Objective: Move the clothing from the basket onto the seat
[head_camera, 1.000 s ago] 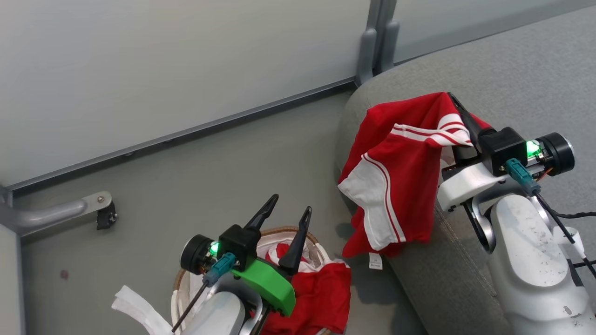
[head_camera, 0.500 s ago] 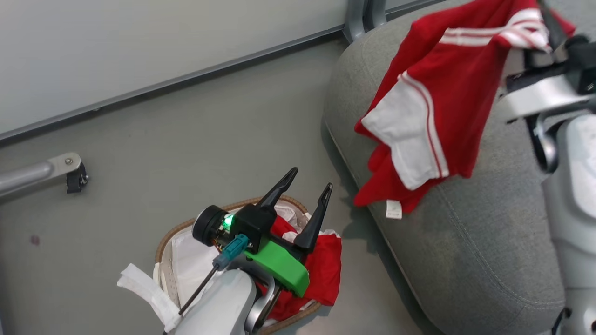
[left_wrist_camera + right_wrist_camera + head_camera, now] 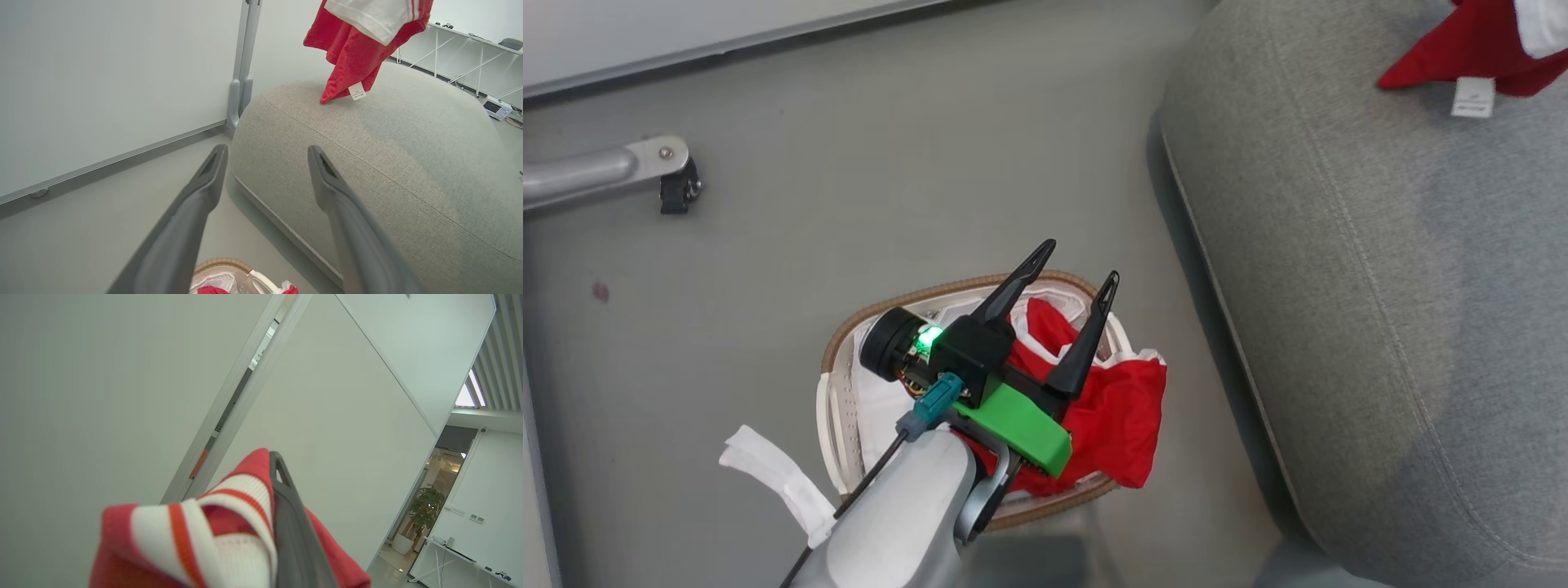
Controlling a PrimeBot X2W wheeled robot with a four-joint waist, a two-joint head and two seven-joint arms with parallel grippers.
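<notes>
The white basket [image 3: 843, 356] with a brown woven rim stands on the floor beside the grey seat [image 3: 1380, 286]. A red garment [image 3: 1119, 416] lies in it, spilling over the right rim. My left gripper [image 3: 1081, 261] hovers open above the basket, nothing between its fingers. In the left wrist view this gripper [image 3: 267, 151] points at the seat [image 3: 388, 171], with the basket [image 3: 229, 265] below. Red shorts [image 3: 355, 45] with white trim hang over the seat, their lowest corner touching it. My right gripper [image 3: 271, 461] is shut on the shorts' striped trim [image 3: 196, 535]. A corner of the shorts [image 3: 1445, 49] shows at top right.
A grey wall panel with a metal post [image 3: 241, 81] runs behind the seat. A metal leg with a caster [image 3: 662, 171] stands on the floor at left. A white strip hangs from my left arm's cable, left of the basket. A white table stands far right.
The head camera has tilted down, so the whole picture has shifted. The shorts in my right gripper have gone from the seat's edge to further over the seat. My left gripper stays open above the basket.
</notes>
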